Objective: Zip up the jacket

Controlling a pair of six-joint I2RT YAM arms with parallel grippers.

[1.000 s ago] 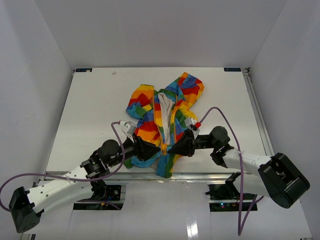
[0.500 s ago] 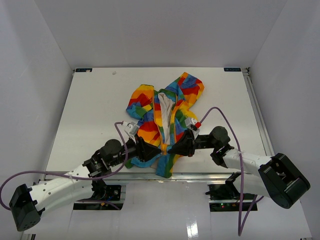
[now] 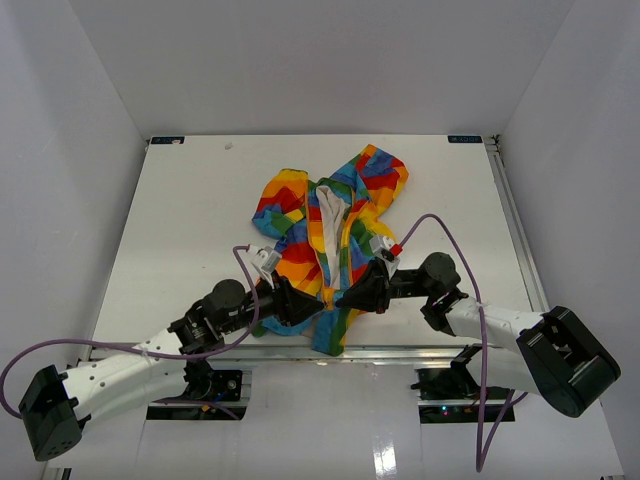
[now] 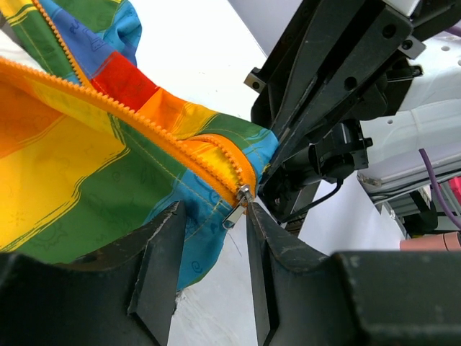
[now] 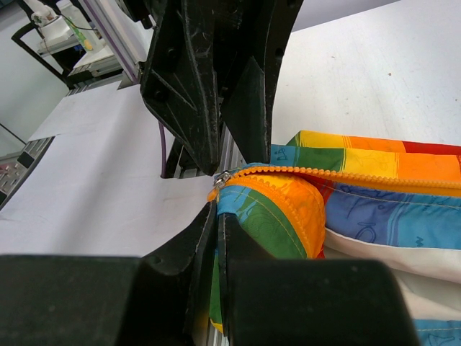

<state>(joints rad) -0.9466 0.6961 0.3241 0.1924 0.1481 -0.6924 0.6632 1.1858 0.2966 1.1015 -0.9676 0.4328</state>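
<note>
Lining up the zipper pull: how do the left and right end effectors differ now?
The left end effector is open, the zipper slider between its jaws ungripped; the right end effector is shut on the jacket hem. Left reaches from the left, right from the right. Both meet at the zipper's bottom end.

I am bringing my left gripper (image 3: 306, 303) and my right gripper (image 3: 346, 297) tip to tip at the near hem of the jacket (image 3: 288, 195). It is lying on the white table (image 3: 180, 220), hood (image 3: 376, 170) pointing away, white lining (image 3: 328, 222) showing.
</note>
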